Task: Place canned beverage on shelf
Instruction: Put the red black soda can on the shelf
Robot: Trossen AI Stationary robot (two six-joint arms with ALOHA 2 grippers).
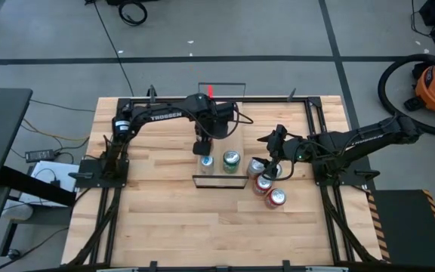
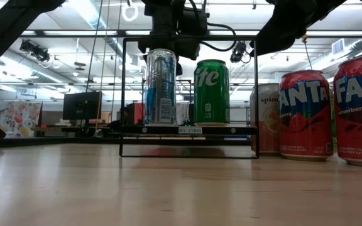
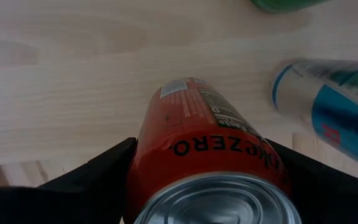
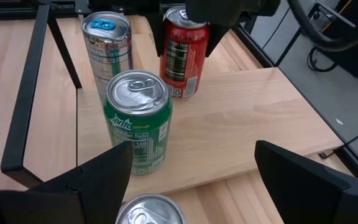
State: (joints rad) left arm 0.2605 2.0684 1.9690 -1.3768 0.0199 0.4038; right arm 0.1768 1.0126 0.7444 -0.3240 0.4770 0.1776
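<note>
Red cola can (image 3: 210, 155) pinched in left hand (image 3: 207, 186), apparently over shelf (image 4: 241, 124); right hand (image 4: 191, 180) spread.

L arm reaches across, left gripper (image 1: 205, 143) pointing down, fingers clamped on load. R arm bent inward, right gripper (image 1: 273, 160) fingers spread, prob. empty.

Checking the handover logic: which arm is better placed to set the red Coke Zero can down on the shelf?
Left. The left gripper already grips the Coke Zero can above the shelf, behind the silver can. The right gripper is open and empty, beside the shelf, near the loose cans on the table.
</note>
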